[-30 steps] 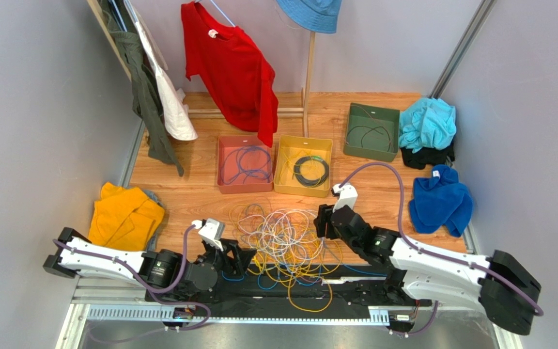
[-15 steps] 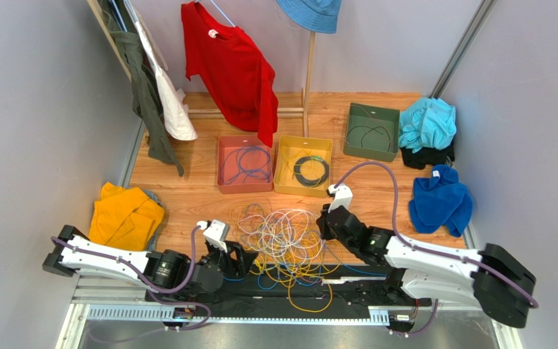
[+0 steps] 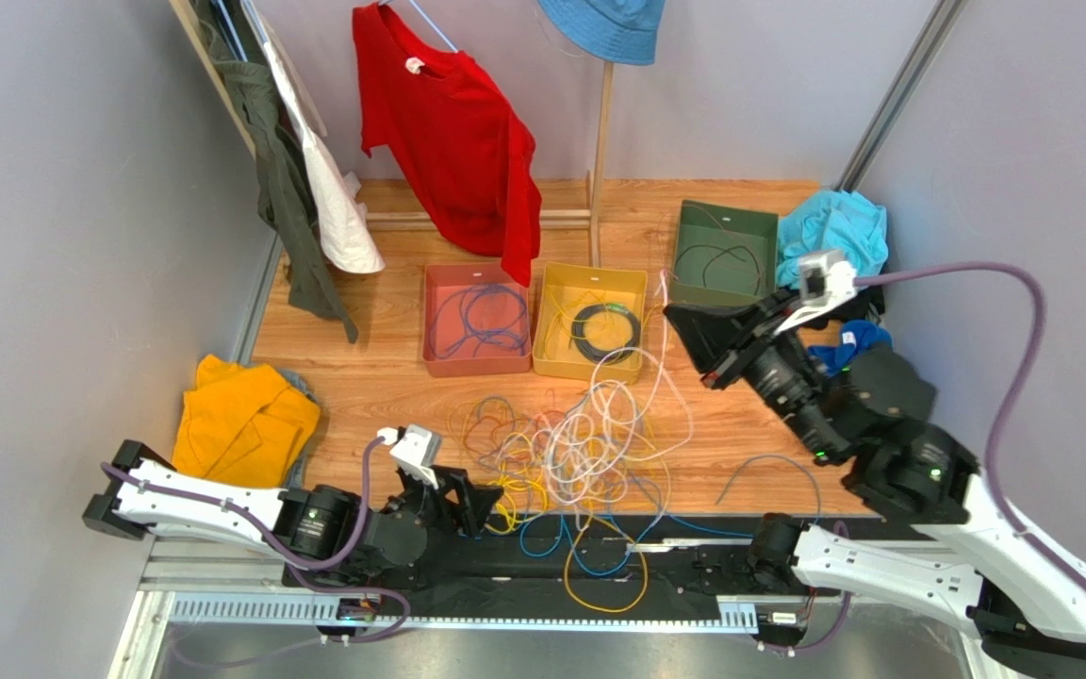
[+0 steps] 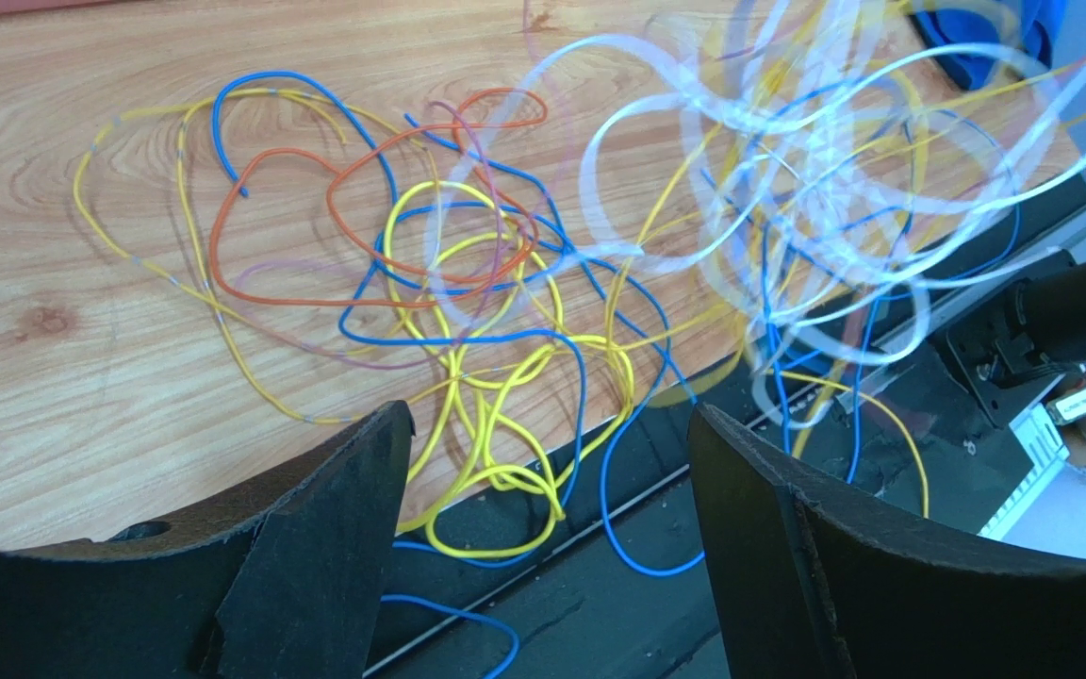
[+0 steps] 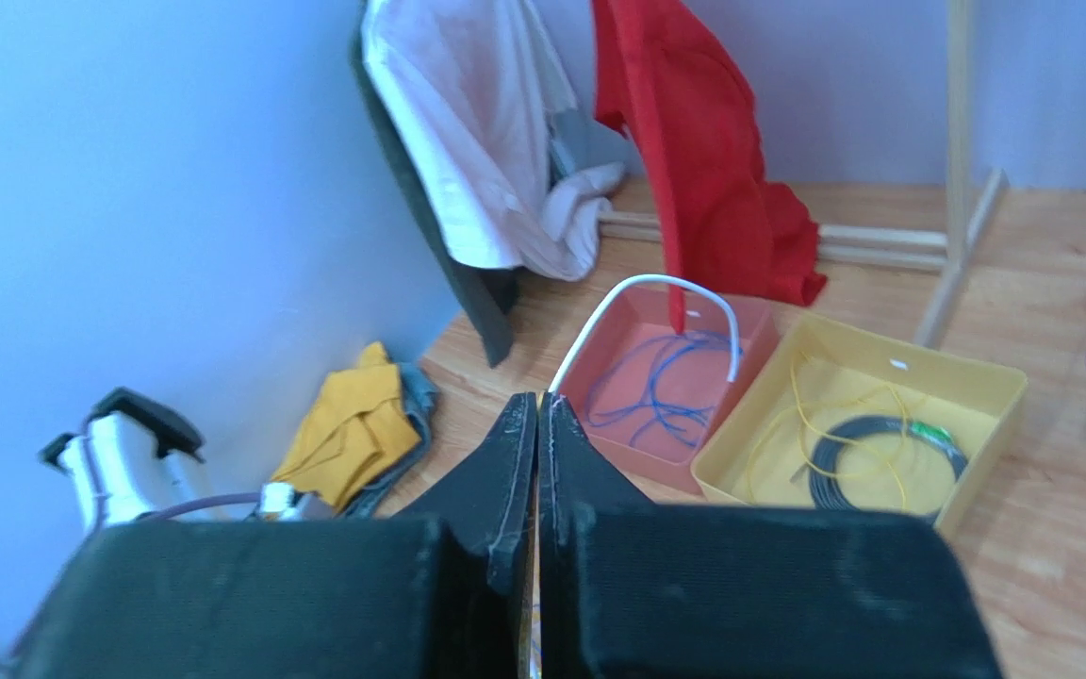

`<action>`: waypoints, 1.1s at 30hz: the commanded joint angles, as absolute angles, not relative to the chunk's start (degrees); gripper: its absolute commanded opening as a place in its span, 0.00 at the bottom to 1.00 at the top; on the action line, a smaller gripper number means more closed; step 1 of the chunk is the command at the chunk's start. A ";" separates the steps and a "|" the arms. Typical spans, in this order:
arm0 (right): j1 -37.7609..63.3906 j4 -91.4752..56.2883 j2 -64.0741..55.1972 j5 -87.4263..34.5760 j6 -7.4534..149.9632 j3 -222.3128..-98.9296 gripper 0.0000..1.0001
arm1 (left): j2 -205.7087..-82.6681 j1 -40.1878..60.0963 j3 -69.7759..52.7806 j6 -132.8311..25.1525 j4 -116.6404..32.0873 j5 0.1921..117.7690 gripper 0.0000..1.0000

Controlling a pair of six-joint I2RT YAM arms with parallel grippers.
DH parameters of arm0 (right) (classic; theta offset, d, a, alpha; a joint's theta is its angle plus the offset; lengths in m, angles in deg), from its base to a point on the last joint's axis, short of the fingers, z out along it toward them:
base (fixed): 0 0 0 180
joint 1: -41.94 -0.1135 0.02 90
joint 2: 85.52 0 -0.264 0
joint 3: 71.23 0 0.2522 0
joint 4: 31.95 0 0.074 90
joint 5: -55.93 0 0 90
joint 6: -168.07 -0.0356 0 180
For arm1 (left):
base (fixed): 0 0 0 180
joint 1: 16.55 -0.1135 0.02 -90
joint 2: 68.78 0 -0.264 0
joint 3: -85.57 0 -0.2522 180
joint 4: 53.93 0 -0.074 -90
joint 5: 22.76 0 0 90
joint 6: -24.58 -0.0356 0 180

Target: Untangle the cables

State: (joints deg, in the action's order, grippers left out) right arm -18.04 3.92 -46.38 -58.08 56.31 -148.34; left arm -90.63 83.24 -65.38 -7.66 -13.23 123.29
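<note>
The cables lie in a tangle of yellow, white, blue and orange loops on the wooden table in front of both arm bases. My right gripper is raised near the green tray and shut on a white cable that stretches up from the tangle. In the right wrist view this white cable arches out from the closed gripper. My left gripper stays low at the tangle's left edge. It stands open, with yellow and blue cables lying between and beyond its fingers, untouched.
At the back stand a red tray with a blue cable, a yellow tray with a black coil, and a green tray. A yellow cloth lies left, blue cloths right. A red shirt hangs behind.
My right gripper closed on a white cable in the tangle, then rose back and right, drawing white loops up and toward the trays. The left arm has hardly moved.
</note>
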 commanded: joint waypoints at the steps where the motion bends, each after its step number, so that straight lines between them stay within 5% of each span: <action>1: -18.35 10.29 -43.95 -50.51 59.27 -157.13 0.00 | -90.23 83.56 -63.88 -9.34 -16.09 124.81 0.80; 16: -20.81 3.79 -30.77 -41.27 51.00 -140.02 0.00 | -81.55 83.56 -53.87 -22.17 -12.50 132.54 0.88; 22: -22.04 7.64 -30.24 -43.56 59.08 -158.34 0.00 | -72.92 83.65 -51.22 -27.97 -9.76 134.56 0.97; 28: -24.32 15.91 -25.67 -40.66 61.02 -178.22 0.00 | -70.71 83.56 -54.55 -41.58 -23.45 131.15 0.98; 33: -24.59 14.16 -28.29 -39.95 58.30 -171.14 0.00 | -77.81 83.56 -56.06 -46.87 -32.78 129.82 0.98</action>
